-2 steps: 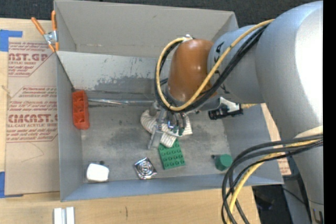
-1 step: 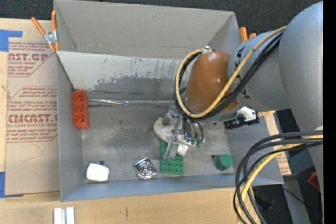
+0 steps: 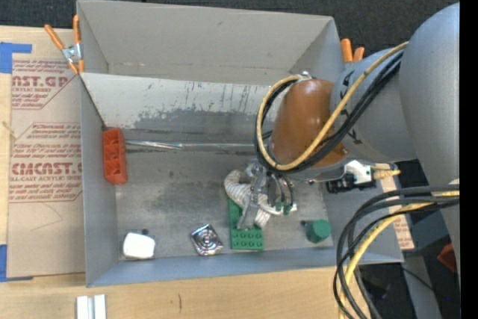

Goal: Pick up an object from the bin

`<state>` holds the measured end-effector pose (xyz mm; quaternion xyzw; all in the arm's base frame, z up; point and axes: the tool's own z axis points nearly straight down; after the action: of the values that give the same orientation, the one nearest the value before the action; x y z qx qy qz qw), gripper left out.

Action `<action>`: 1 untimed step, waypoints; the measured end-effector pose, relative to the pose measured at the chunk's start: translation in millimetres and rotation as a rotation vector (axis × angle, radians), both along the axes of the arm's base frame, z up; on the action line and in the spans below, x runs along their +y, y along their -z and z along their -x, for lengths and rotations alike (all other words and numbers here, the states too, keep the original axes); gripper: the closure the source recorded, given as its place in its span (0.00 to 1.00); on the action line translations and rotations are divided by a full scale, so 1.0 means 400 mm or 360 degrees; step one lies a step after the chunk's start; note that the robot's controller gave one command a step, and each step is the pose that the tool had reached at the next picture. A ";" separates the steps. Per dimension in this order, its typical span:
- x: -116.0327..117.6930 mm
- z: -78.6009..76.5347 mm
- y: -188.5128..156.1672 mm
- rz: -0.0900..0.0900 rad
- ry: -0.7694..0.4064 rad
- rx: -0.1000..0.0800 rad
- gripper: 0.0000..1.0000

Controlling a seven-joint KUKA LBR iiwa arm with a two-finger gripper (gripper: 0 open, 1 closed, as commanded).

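Claw (image 3: 261, 207) low at front middle of bin (image 3: 202, 33), over green studded brick (image 3: 247, 237), pale crumpled lump (image 3: 237, 187) just beside; spread or closed, cannot tell.

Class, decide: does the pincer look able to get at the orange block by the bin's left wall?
Probably yes. The orange block lies alone, nothing on it, though close to the bin wall. The pincer hangs over the green studded plate, with bare floor between them.
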<state>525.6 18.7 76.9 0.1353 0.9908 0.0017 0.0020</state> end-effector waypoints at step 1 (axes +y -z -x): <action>0.011 -0.015 0.003 0.0000 0.0034 0.0004 1.00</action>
<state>531.5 23.2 75.9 0.1458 0.9893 0.0015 0.0007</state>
